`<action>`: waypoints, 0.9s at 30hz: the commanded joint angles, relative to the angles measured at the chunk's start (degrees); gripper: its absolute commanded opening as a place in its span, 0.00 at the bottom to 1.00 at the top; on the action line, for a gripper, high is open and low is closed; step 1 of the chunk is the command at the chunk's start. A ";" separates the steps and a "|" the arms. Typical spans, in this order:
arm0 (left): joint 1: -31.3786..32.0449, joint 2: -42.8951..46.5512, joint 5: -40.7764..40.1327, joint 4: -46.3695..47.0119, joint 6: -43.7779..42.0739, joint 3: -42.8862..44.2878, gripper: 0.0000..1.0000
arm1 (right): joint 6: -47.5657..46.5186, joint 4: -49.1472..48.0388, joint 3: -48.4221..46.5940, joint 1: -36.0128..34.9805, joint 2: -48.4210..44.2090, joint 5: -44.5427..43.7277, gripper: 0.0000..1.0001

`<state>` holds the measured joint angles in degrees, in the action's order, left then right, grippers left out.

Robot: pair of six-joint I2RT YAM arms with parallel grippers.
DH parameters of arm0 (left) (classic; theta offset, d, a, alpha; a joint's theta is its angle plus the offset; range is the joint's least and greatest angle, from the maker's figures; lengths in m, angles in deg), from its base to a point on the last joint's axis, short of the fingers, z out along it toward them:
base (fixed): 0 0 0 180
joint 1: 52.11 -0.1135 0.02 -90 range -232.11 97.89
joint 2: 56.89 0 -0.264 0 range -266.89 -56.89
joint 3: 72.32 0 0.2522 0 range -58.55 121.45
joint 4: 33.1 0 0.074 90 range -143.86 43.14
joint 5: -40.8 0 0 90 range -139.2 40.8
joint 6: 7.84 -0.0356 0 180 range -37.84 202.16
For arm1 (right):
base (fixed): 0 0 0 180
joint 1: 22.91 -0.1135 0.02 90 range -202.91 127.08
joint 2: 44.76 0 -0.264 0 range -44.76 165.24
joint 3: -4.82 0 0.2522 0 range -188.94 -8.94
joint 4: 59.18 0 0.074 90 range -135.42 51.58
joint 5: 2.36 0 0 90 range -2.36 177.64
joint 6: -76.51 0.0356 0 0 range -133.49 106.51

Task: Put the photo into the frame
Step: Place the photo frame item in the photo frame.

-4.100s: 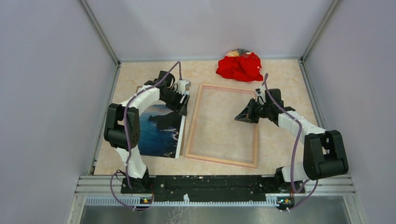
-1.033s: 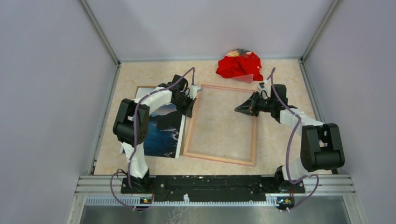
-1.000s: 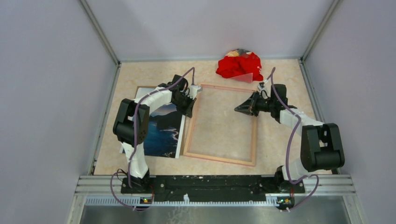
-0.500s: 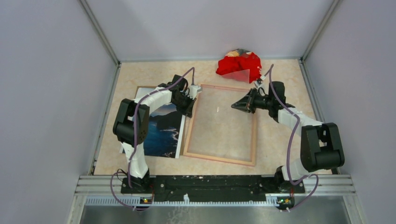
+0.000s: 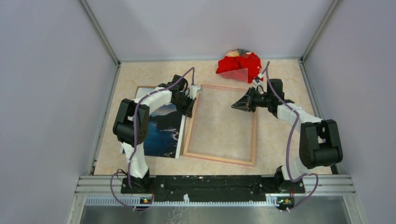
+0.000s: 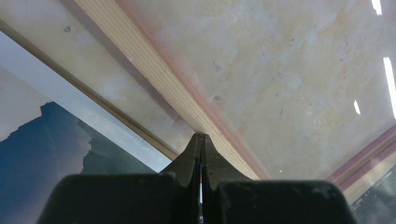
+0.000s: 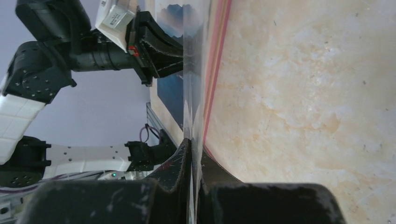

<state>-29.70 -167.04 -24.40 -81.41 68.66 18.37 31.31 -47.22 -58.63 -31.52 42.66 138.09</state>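
Note:
The frame [image 5: 219, 159] lies flat mid-table with its tan wood back up; its left rail [image 6: 154, 70] fills the left wrist view. Just left of it lies the photo [image 5: 161, 133] of sea and cliffs, with its white edge [image 6: 46, 154] close by. My left gripper [image 5: 190, 111] is shut, its tips [image 6: 201, 136] resting on the frame's left rail about midway along. Over the frame's far right part, my right gripper [image 5: 235, 106] is shut on the edge of a clear pane [image 7: 191, 70]. The pane tilts up above the frame.
A red cloth heap [image 5: 240, 63] sits at the back of the table, just behind the frame's far right corner, and it shows through the raised pane. Grey walls close in the table on three sides. Both arm bases stand at the near edge.
My right gripper has lifted and drawn slightly left and toward the back with the clear pane, which now covers more of the red cloth. The left gripper moved onto the frame's rail earlier and has held still since.

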 commanded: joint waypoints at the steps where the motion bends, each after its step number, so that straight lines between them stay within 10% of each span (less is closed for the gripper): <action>1: 0.59 -0.68 0.39 0.01 -0.35 -1.48 0.00 | -6.99 4.81 -1.76 -0.79 1.65 -5.96 0.00; 27: 0.60 -0.57 0.30 -0.21 -0.31 -1.53 0.00 | -6.89 2.62 2.73 -0.36 1.09 -10.94 0.06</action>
<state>-30.11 -166.99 -25.02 -81.54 68.55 18.37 23.07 -39.44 -56.42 -31.17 43.18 126.62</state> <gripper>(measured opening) 0.006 0.056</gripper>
